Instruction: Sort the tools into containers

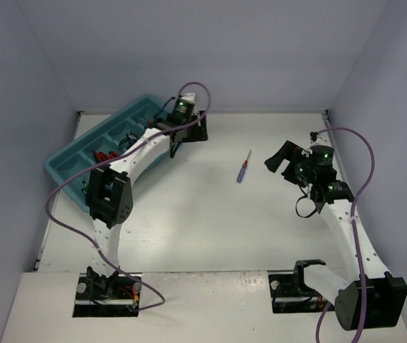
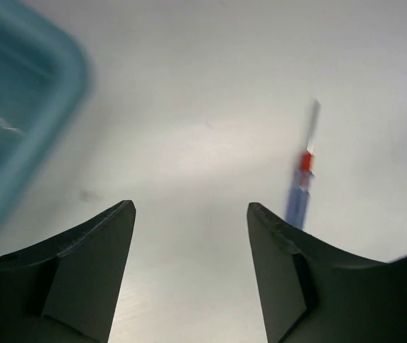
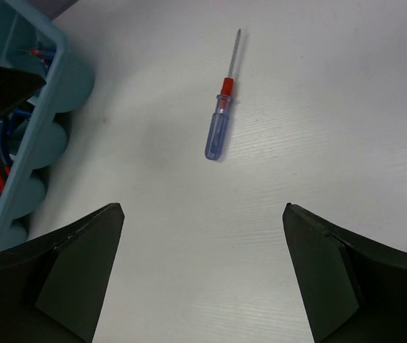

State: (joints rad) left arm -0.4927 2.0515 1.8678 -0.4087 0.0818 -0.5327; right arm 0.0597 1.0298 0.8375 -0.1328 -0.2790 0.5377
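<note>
One blue-handled screwdriver (image 1: 243, 166) with a red collar lies alone on the white table, between the two arms. It shows blurred in the left wrist view (image 2: 300, 187) and sharp in the right wrist view (image 3: 220, 114). The teal tray (image 1: 66, 166) stands at the far left with several tools (image 1: 103, 156) in its compartments. My left gripper (image 1: 176, 143) hangs at the tray's right end, and its jaws (image 2: 191, 206) are open over bare table with nothing between them. My right gripper (image 1: 280, 158) is to the right of the screwdriver, jaws (image 3: 202, 207) wide open and empty.
The tray's rounded corner (image 2: 43, 118) sits to the left of the left gripper. In the right wrist view the tray wall (image 3: 46, 121) runs down the left edge, with red and blue handles (image 3: 0, 153) inside. Grey walls close the table on three sides.
</note>
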